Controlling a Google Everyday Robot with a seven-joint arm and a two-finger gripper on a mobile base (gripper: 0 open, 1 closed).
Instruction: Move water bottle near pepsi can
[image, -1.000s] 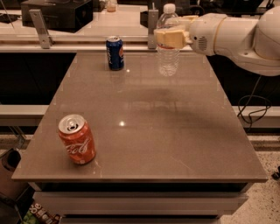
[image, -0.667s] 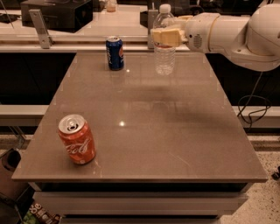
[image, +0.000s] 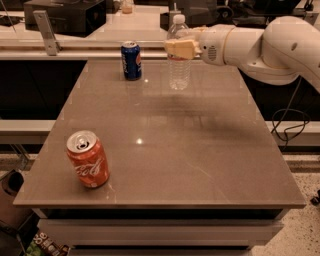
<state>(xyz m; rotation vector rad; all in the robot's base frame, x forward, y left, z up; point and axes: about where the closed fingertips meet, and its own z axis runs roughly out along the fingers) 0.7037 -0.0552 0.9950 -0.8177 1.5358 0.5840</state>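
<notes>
Gripper (image: 176, 48) — fingers clamped on the water bottle's (image: 179, 75) upper body — holds it upright at the table's (image: 200, 165) far end, near the pepsi can (image: 131, 60), not touching.

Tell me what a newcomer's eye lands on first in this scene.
The big white arm reaching in from the right catches the eye first, its pincer clamped on the water bottle near the far edge of the table. Just left of the bottle, apart from it, stands the blue pepsi can. An orange-red Coca-Cola can stands alone at the near left corner.
</notes>
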